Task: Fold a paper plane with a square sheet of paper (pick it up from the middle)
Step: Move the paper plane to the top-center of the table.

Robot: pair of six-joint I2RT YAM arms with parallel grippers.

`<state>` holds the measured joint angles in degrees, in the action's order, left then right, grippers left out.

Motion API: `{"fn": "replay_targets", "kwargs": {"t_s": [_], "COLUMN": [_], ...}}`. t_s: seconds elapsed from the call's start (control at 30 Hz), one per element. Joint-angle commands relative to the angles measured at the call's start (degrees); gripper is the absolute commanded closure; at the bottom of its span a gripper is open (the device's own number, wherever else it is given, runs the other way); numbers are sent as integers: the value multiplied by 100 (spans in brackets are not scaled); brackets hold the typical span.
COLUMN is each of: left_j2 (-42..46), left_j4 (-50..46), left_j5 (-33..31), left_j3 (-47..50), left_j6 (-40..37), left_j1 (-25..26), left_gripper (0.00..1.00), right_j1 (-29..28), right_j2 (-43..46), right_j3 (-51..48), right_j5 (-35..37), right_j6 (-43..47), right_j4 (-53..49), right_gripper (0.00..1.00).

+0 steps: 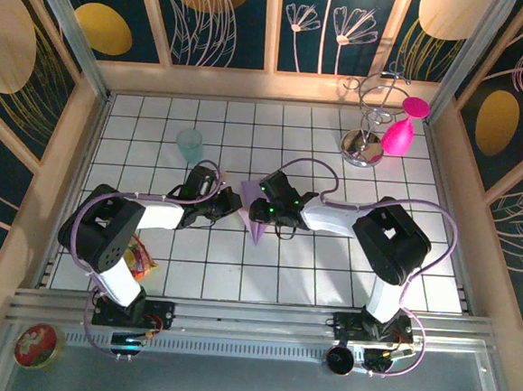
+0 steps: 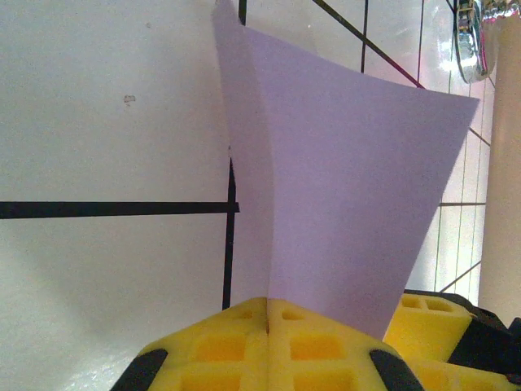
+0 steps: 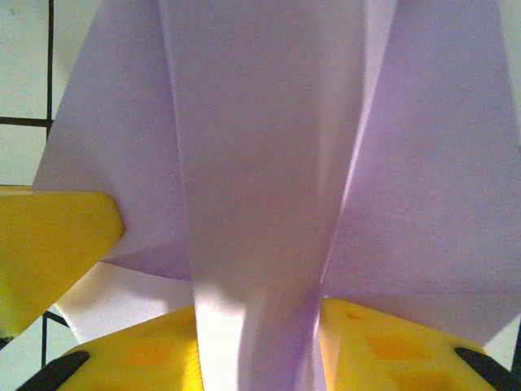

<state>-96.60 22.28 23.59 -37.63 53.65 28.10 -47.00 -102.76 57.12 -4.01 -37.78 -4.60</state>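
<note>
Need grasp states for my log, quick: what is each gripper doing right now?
Left gripper: closed, pinching the paper plane.
Right gripper: still closing on the same paper plane, its middle fold between the fingers.

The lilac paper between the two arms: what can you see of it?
The lilac paper is thin, plain and pale, already folded into long creased flaps that narrow to a point aimed at the near edge of the tiled table. It is held between the arms: the left gripper pinches one edge, the right gripper has a central fold between its still-open yellow pads. Whether the tip touches the tiles cannot be told.
</note>
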Motion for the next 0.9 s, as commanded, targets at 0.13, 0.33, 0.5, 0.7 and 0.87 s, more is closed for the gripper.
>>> {"fn": "replay_targets", "kwargs": {"t_s": [0.13,0.33,0.5,0.7,0.87], "left_j2": [141,263,586,1126,1485], "left_j4": [22,-189,-582,-1213,-1389], "left_j5": [106,-120,-725,-1541,-1917], "left_j3": [-56,-65,-83,-36,70], "left_j6": [3,-68,-196,-418,-491], "left_j1": [29,29,19,-63,-142], "left_gripper": [93,82,62,42,30], "right_j1": [-90,-70,28,429,1027], "right_j2": [-213,-185,-123,82,60], "right_j3": [264,393,551,598,821], "right_j5": [151,394,777,1069,910], "right_j6": [-217,-222,-136,212,956], "right_j4": [-347,-556,-846,-1063,-1019], "right_gripper": [66,77,89,95,96]}}
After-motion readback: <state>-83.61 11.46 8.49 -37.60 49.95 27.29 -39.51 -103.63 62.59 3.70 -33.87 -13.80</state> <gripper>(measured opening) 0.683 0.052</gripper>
